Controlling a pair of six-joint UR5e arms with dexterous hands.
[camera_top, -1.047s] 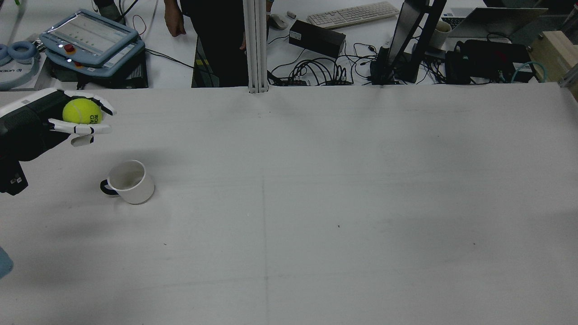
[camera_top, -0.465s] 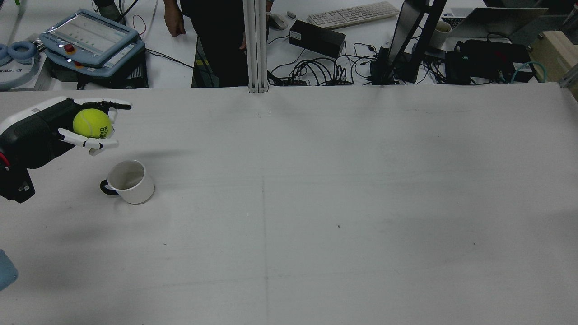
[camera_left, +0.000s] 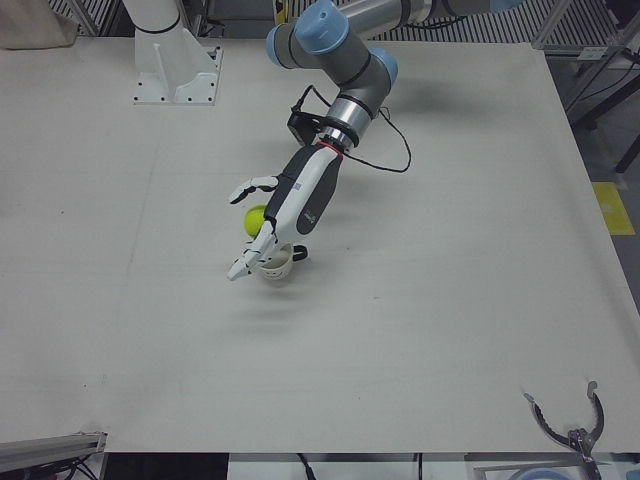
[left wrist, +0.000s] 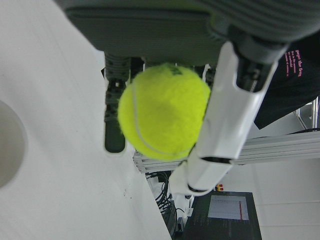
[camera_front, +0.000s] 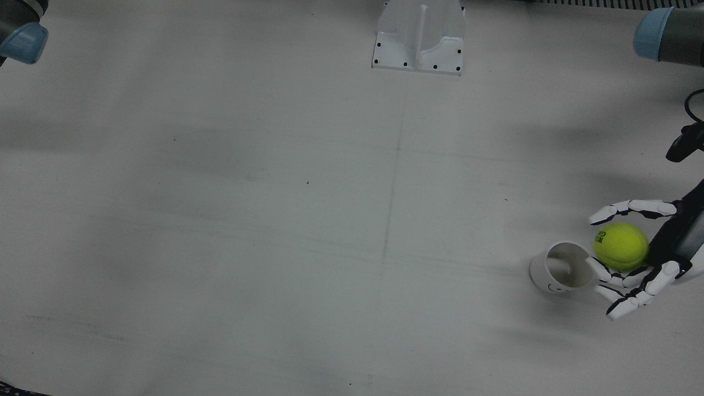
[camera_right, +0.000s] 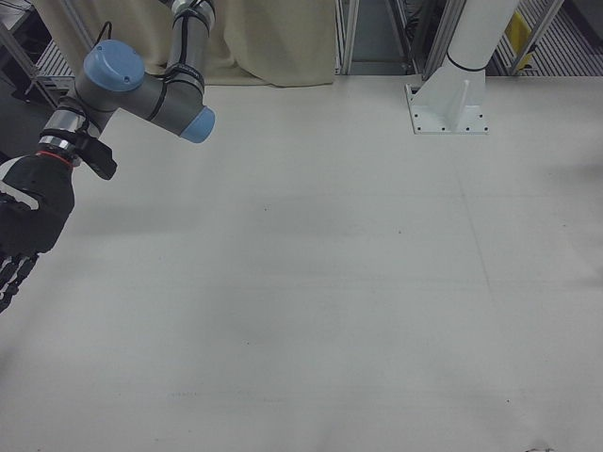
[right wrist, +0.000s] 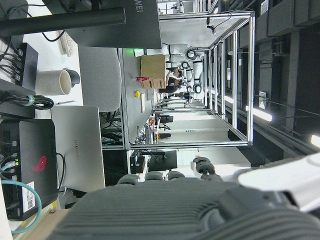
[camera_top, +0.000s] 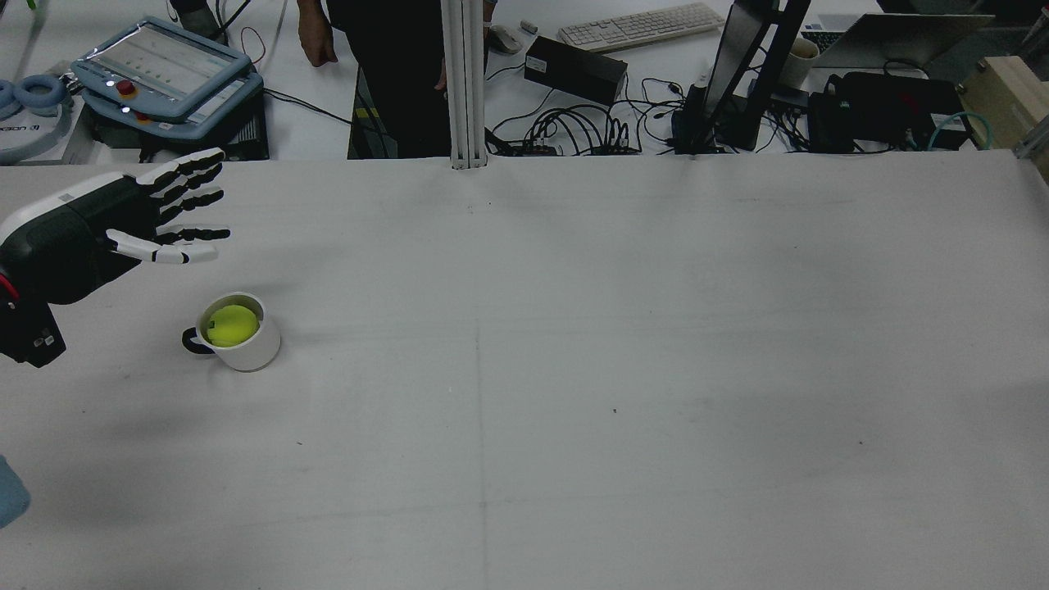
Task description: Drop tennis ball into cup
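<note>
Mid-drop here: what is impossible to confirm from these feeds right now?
- Right hand: the right-front view's left edge cuts off its fingers, so open or shut is unclear.
- White ceramic mug: in the left-front view the left hand covers part of it.
- Yellow-green tennis ball: inside the mug in the rear view, beside the palm in the front view; whether it has settled is unclear.
</note>
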